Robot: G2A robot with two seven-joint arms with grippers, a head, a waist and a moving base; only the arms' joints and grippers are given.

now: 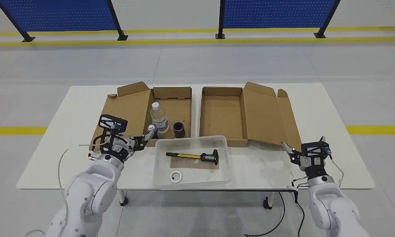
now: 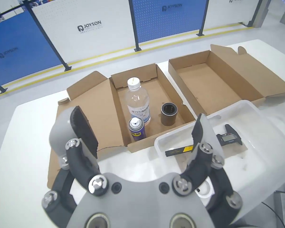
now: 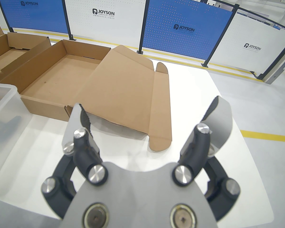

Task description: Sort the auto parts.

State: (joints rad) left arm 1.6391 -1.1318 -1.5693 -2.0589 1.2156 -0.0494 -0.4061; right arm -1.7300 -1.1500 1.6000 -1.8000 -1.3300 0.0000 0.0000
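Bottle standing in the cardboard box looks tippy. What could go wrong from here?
The open left gripper sits near the upright bottle and spray can; swinging past might tip either. The caliper lies flat in the tray, so a grasp may slip. The white ring is small and could be missed.

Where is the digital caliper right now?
In the top view the caliper lies in the clear tray at the front middle of the table, with a white ring nearer the robot.
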